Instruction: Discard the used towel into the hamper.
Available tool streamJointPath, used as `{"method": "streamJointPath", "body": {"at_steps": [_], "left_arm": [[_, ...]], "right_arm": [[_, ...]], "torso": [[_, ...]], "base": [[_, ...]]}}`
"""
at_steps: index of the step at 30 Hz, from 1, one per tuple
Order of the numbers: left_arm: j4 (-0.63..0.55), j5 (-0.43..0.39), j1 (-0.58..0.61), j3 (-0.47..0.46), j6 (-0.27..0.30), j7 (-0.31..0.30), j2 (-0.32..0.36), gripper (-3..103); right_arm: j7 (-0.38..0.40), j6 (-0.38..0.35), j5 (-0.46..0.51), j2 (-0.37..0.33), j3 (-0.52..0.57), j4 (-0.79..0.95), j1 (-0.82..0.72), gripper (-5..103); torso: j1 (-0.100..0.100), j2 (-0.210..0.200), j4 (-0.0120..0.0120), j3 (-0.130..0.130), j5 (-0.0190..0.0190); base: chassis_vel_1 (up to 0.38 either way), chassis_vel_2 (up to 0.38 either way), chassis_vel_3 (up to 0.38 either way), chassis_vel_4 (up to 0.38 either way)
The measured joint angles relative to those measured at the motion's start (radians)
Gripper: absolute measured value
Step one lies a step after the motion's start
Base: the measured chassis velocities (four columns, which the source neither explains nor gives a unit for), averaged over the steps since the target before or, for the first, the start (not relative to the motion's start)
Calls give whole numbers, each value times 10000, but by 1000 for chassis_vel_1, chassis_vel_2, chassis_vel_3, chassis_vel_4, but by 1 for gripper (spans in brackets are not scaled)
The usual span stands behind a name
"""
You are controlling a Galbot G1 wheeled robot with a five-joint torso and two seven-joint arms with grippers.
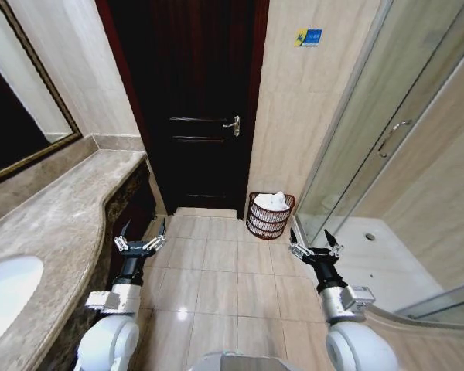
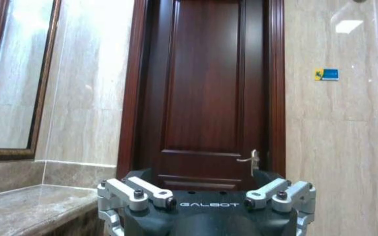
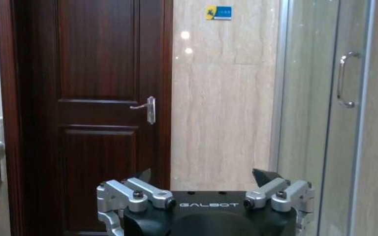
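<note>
Head view has the hamper (image 1: 270,216) on the tiled floor (image 1: 216,270) at about one o'clock from the robot, against the wall just right of the dark door (image 1: 193,108), with a white towel (image 1: 272,201) bunched in its top. Nearer in, the right gripper (image 1: 312,240) hangs at five o'clock of the hamper and the left gripper (image 1: 141,234) well off at eight o'clock beside the stone bench (image 1: 54,224) — both with jaws spread wide, holding nothing.
</note>
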Motion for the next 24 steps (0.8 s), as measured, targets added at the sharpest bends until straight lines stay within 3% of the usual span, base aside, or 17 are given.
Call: {"method": "streamJointPath", "body": {"at_steps": [17, 24], "left_arm": [[-73, 308, 45, -20, 152, 53, -29, 100], [-17, 192, 17, 23, -122, 55, -39, 100]], "right_arm": [[5, 13, 19, -14, 7, 73, -11, 100], [294, 263, 266, -9, -72, 1, 18, 100]], "torso": [[1, 0, -1, 1, 0], [-3, 1, -2, -1, 1]], "base": [[62, -95, -87, 69], [35, -112, -114, 31]]}}
